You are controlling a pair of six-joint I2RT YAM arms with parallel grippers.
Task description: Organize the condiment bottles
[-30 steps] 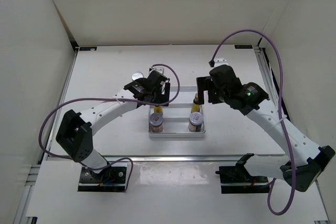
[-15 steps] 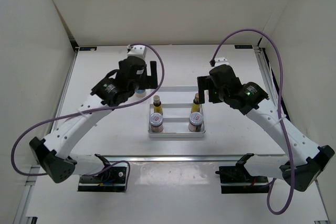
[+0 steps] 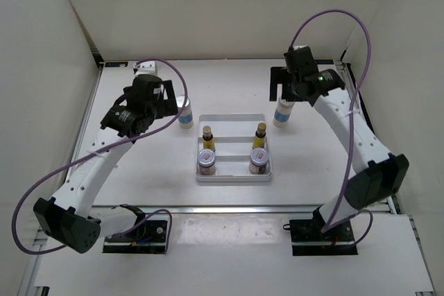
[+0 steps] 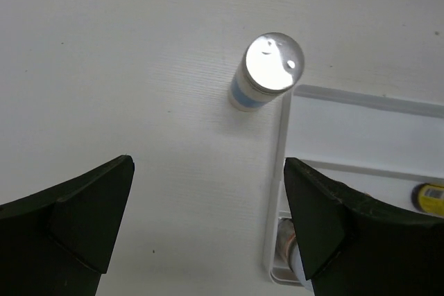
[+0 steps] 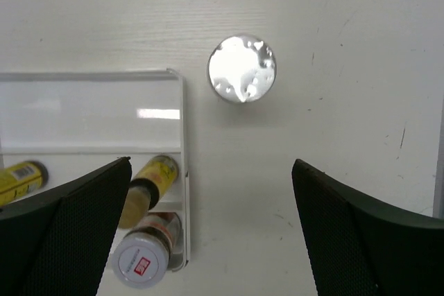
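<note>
The left tool [image 4: 208, 170] is held wide open above the bench [image 3: 139, 171], with nothing gripped. Below it, a left white jar [image 3: 184, 114] with a blue label and silver lid is seen standing upright on the bench, just outside the far left corner of the tray [image 3: 234, 180]. The right tool [image 5: 211, 168] is likewise spread fully and holds nothing. A right white jar [image 3: 282, 113] is seen upright beneath it, off the tray's far right corner and towards the bench's right edge. In the tray's middle row a yellow bottle [image 3: 207, 138] is placed at the left and a second yellow bottle [image 3: 260, 135] at the right. In the near row a red-labelled jar [image 3: 207, 161] and a second red-labelled jar [image 3: 258, 161] are set likewise.
</note>
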